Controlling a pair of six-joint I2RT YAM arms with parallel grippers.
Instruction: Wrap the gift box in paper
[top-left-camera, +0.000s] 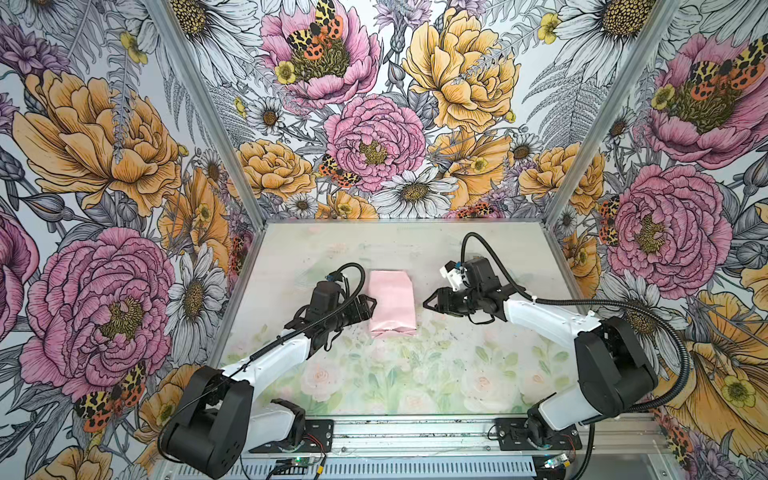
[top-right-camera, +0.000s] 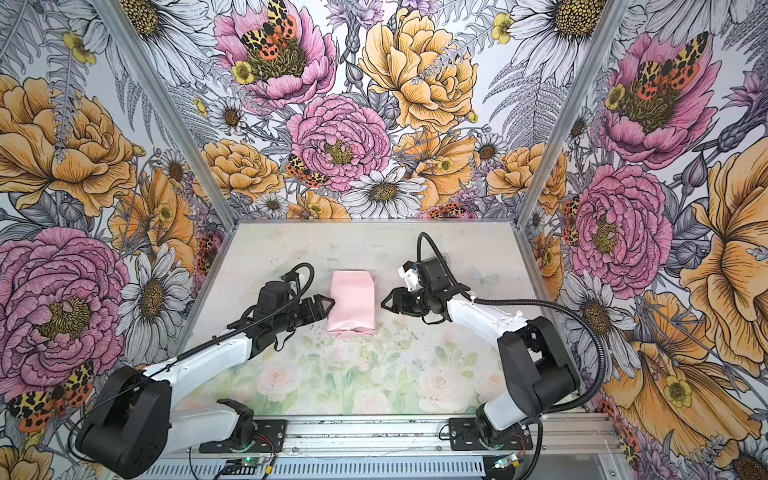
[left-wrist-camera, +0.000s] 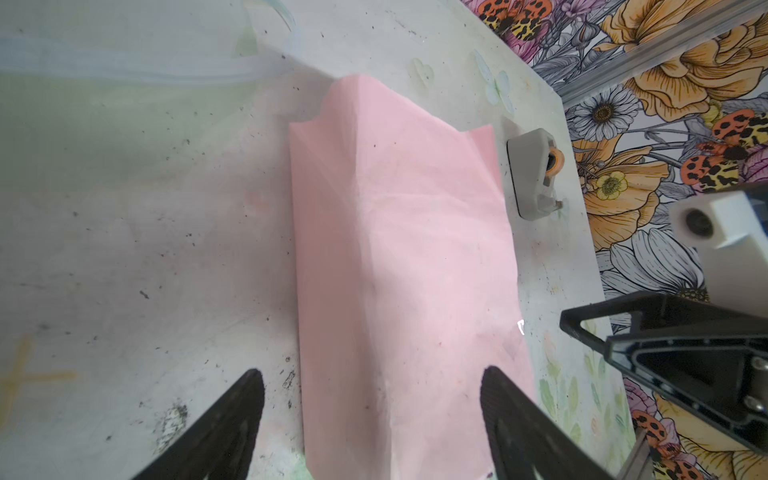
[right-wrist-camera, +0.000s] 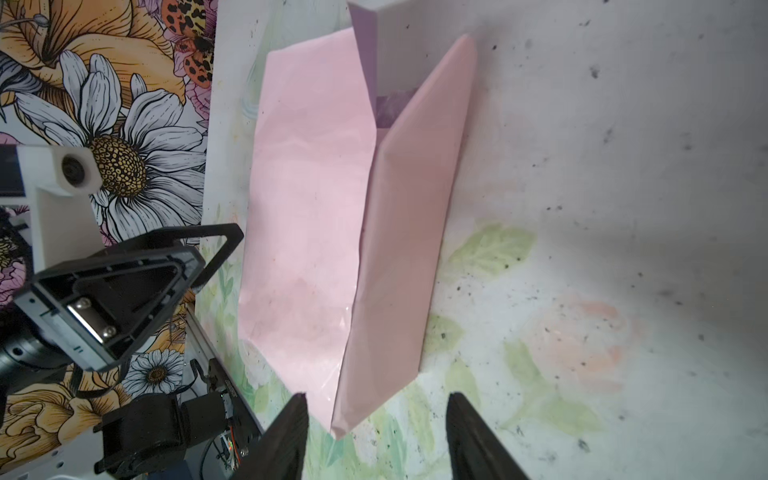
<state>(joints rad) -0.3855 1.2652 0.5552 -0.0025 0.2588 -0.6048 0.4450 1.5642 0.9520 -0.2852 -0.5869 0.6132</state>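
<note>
The paper lies pale pink side out, folded into a long parcel mid-table in both top views. The gift box is hidden inside it. In the right wrist view two flaps of paper meet along a seam, and lilac shows at the far open end. My left gripper stands open at the parcel's left side. In the left wrist view one of its fingers is over the paper and the other over bare table. My right gripper is open just right of the parcel, with the paper's pointed corner between its fingertips, untouched.
A small grey tape dispenser with an orange roll stands on the table beyond the parcel, near the right wall. Flowered walls close in the table at the back and both sides. The arm bases sit along the front rail.
</note>
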